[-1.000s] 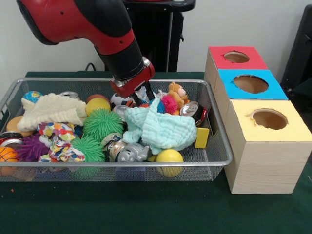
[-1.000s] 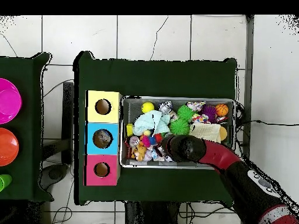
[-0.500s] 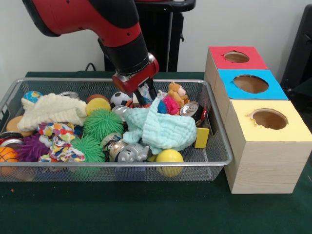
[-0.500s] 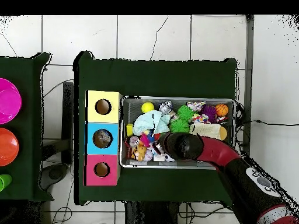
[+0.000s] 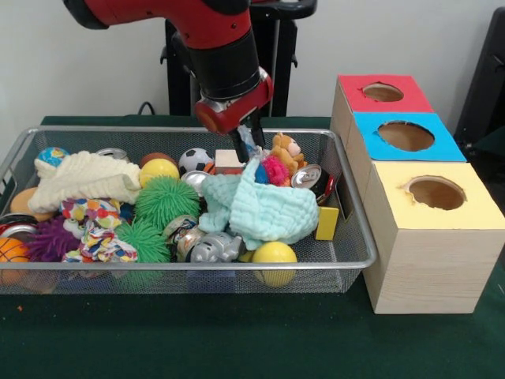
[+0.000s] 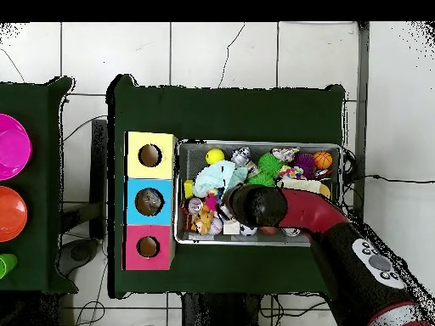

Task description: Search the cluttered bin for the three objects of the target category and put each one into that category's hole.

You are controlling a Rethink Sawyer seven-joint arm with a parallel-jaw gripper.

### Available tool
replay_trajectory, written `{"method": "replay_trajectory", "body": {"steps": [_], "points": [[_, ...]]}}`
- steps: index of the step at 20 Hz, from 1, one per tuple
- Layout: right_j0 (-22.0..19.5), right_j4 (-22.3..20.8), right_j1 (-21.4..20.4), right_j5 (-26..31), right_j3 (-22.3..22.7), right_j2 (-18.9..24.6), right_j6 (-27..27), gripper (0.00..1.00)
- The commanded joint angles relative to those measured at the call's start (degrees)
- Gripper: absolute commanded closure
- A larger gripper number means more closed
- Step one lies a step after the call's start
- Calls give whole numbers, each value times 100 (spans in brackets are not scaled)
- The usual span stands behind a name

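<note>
The hand [image 5: 251, 144] has been raised and moved right since earlier, holding a translucent whitish item; three box holes are counted.

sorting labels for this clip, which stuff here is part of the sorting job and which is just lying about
Job:
- silver wire-mesh bin
- its clutter, such as the mint green cloth (target category unclear)
- three wooden boxes with red, blue and yellow holed tops
- red and black gripper

Lying about:
- pink round disc
- orange round disc
</note>
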Motion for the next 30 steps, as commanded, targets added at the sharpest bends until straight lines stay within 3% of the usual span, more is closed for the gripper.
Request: {"method": "replay_trajectory", "body": {"steps": [1,8,13,24,30], "points": [[163,328,-391,903,-597,132,608,100],[344,420,-758,1140,-672,52,693,100],[606,639,-1128,1309,-568,-27,1048,100],[1402,1301,-1853,1255,-247,-227,1693,100],[1902,1662,-2093,912,-35,-374,1994,100]]}}
